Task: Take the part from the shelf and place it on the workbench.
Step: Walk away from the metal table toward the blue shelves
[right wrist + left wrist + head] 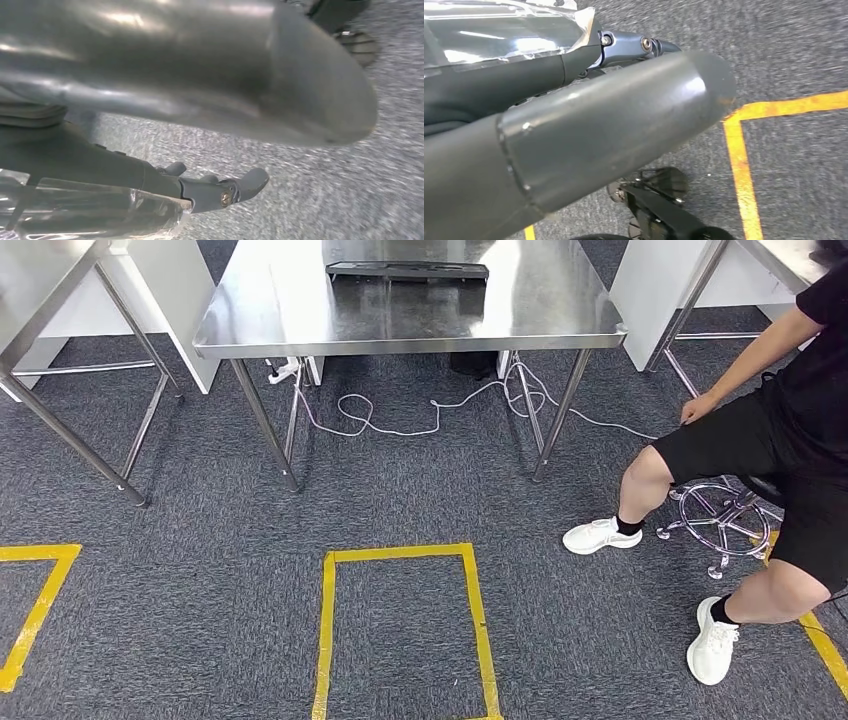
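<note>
Scene: the head view looks down on grey carpet (pixel 200 590) with a steel table (pixel 300 300) ahead, and yellow tape (pixel 400 555) marks a rectangle on the floor before it.
Task's thing: a flat dark tray-like object (pixel 408 270) lies at the far side of the table top, with its long axis across the view; I cannot tell if this is the part. No shelf is visible from here, so the place of the part stays uncertain.
Left hand (pixel 589 130): it hangs over the carpet near a corner of yellow tape; the thick grey thumb is extended and a dark finger (pixel 644 45) lies straight beside it. Nothing is between them, so I judge the fingers released and empty.
Right hand (pixel 200 80): it also hangs above the carpet, thumb extended, a dark finger (pixel 225 190) stretched out, holding nothing.
Key relation: the table lies straight ahead and well apart from both hanging hands; neither hand seems nearer to the dark object.
Bystander: a person (pixel 760 450) in black clothes sits on a stool (pixel 725 515) at the right.
Risk: the white cable (pixel 400 420) under the table, and the person's feet, are near the walking path.
</note>
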